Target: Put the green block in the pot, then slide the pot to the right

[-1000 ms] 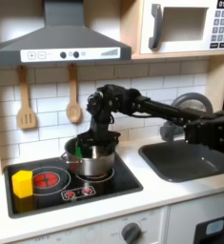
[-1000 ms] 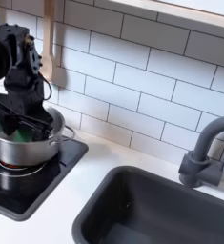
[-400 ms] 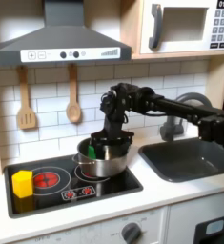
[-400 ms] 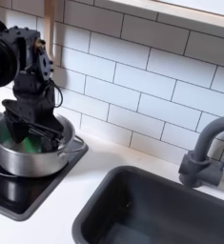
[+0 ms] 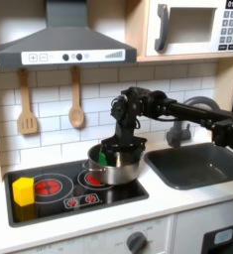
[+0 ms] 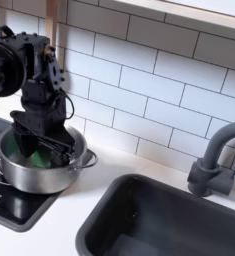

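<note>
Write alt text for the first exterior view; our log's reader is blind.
A black robot arm's gripper reaches into a silver pot holding a green block on a toy stove. A yellow block stands at the first exterior view's left.

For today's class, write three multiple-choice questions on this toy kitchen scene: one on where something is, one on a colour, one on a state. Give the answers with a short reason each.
1. Where is the green block?
A. On the counter by the sink
B. Inside the pot
C. On the range hood

2. What colour is the block standing on the stove's near corner at the first exterior view's left?
A. Yellow
B. Blue
C. White

3. How does the gripper stand to the pot?
A. Far above it, near the microwave
B. Resting in the sink
C. Down at the pot's rim

Answers:
1. B: green shows within the silver pot in both exterior views.
2. A: the yellow block sits beside the red burner.
3. C: the gripper reaches into the pot's rim in the second exterior view; it is open, not shut.
</note>
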Controlling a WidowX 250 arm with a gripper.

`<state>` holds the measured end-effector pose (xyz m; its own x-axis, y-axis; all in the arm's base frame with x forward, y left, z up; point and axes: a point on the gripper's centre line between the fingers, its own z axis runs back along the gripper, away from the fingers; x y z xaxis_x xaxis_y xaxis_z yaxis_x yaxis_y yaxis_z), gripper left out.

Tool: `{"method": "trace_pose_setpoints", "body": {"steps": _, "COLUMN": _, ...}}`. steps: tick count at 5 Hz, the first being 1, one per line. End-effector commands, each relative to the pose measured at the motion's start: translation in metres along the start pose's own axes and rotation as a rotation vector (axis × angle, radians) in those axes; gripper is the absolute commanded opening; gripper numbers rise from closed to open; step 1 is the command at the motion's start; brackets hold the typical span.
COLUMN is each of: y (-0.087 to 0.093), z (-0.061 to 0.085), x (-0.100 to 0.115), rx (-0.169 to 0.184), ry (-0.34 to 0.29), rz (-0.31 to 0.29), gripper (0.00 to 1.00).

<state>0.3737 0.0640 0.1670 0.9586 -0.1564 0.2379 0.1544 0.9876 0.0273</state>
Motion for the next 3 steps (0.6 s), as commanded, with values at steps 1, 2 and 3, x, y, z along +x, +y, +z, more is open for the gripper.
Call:
{"method": "trace_pose_setpoints", "body": {"steps": 1, "y": -0.0046, "z": -0.0007, "x": -0.0006, "rx": -0.029, "ry": 0.002, "rz": -0.009, "gripper": 1.00}}
{"method": "trace_pose_setpoints", "body": {"steps": 2, "y": -0.0049, "z": -0.0010, "x": -0.0009, "rx": -0.031, "ry": 0.003, "rz": -0.012, "gripper": 1.00}}
{"method": "trace_pose_setpoints", "body": {"steps": 3, "y": -0.0048, "z": -0.0001, "x": -0.0004, "rx": -0.029, "ry": 0.000, "rz": -0.012, "gripper": 1.00}}
